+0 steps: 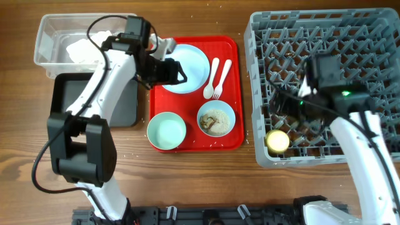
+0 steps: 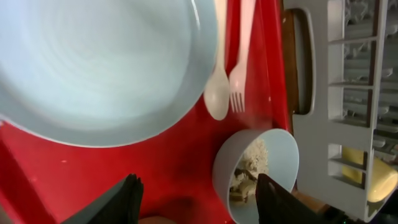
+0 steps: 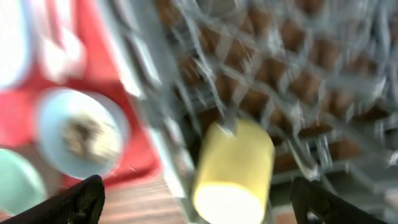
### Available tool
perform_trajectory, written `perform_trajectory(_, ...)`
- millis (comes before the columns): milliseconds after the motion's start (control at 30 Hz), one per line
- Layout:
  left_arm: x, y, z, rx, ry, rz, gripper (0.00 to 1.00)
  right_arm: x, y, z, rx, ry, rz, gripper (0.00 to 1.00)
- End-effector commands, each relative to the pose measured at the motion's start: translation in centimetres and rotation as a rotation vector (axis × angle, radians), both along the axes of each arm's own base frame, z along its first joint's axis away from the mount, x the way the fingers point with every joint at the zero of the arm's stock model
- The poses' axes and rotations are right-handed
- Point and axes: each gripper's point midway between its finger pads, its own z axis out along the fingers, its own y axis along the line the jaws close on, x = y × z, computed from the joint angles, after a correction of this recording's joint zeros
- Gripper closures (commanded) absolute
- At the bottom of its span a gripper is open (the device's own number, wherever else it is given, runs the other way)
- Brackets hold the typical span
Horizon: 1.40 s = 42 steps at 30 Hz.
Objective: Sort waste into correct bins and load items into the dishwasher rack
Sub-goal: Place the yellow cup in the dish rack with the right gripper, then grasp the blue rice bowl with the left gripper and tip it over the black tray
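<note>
Overhead: I look straight down from high above the worktop [image 1: 206, 181], with the red tray [image 1: 232, 81] and the grey rack [image 1: 257, 75] both in frame.
Left wrist: I ride close over the red tray, facing down past the left claw [image 2: 199, 193]; the plate [image 2: 93, 62] fills the upper left of the view.
Right wrist: blurred, close above the rack's near edge, looking down at the yellow cup [image 3: 233, 168].
Shared: the bowl of rice [image 1: 226, 110] and the yellow cup appear in all three views.

One pale blue plate [image 1: 187, 67], two pale blue bowls [image 1: 167, 130] [image 1: 216, 118], one spoon [image 1: 210, 80], one fork [image 1: 220, 81], one yellow cup [image 1: 277, 141], one red tray [image 1: 234, 50], one grey rack [image 1: 375, 25], one clear tub [image 1: 50, 31], one black tray [image 1: 62, 94].
</note>
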Motion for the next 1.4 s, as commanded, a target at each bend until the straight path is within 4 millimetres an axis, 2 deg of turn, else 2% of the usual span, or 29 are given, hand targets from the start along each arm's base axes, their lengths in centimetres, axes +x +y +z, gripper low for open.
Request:
perform_trajectory(0, -1.2, -3.2, 0.5, 0.060, -0.046, -0.095, 0.41, 2.4, 0.9, 3.4, 0.020, -0.141, 0.080, 0.03)
perform_trajectory(100, -2.6, -4.7, -2.1, 0.227, -0.037, -0.138, 0.41, 3.0, 1.5, 3.9, 0.042, -0.175, 0.114, 0.03)
perform_trajectory(200, -3.5, -5.9, -3.8, 0.278, -0.012, -0.167, 0.41, 3.2, 1.5, 3.9, 0.042, -0.183, 0.114, 0.04)
perform_trajectory(267, -3.9, -6.9, -3.8, 0.275, -0.020, -0.187, 0.45, 3.5, 1.6, 4.1, 0.043, -0.197, 0.115, 0.04)
perform_trajectory(467, -5.9, -10.2, -3.9, 0.270, -0.035, -0.249, 0.46, 3.8, 1.6, 4.2, 0.044, -0.208, 0.115, 0.04)
perform_trajectory(500, -6.1, -11.1, -3.9, 0.270, -0.045, -0.241, 0.47, 3.8, 1.6, 4.2, 0.044, -0.208, 0.115, 0.04)
perform_trajectory(633, -6.3, -11.4, -4.2, 0.329, -0.066, -0.211, 0.50, 3.8, 1.6, 4.2, 0.044, -0.208, 0.115, 0.04)
perform_trajectory(767, -6.9, -12.8, -4.3, 0.314, -0.062, -0.193, 0.55, 3.8, 1.6, 4.2, 0.044, -0.208, 0.115, 0.04)
perform_trajectory(1000, -8.4, -16.8, -4.6, 0.279, -0.066, -0.117, 0.63, 3.8, 1.6, 4.2, 0.036, -0.211, 0.133, 0.04)
perform_trajectory(1133, -9.4, -17.6, -6.8, 0.328, -0.050, -0.117, 0.65, 3.7, 1.6, 4.1, 0.031, -0.209, 0.144, 0.04)
perform_trajectory(1200, -9.5, -17.4, -7.5, 0.348, -0.037, -0.097, 0.70, 3.7, 1.6, 4.1, 0.025, -0.211, 0.158, 0.04)
perform_trajectory(1267, -9.1, -17.1, -7.6, 0.349, -0.030, -0.067, 0.83, 3.7, 1.6, 4.1, 0.025, -0.211, 0.159, 0.04)
perform_trajectory(1367, -9.2, -16.9, -8.9, 0.367, -0.009, -0.066, 0.90, 3.7, 1.6, 4.1, 0.024, -0.212, 0.160, 0.04)
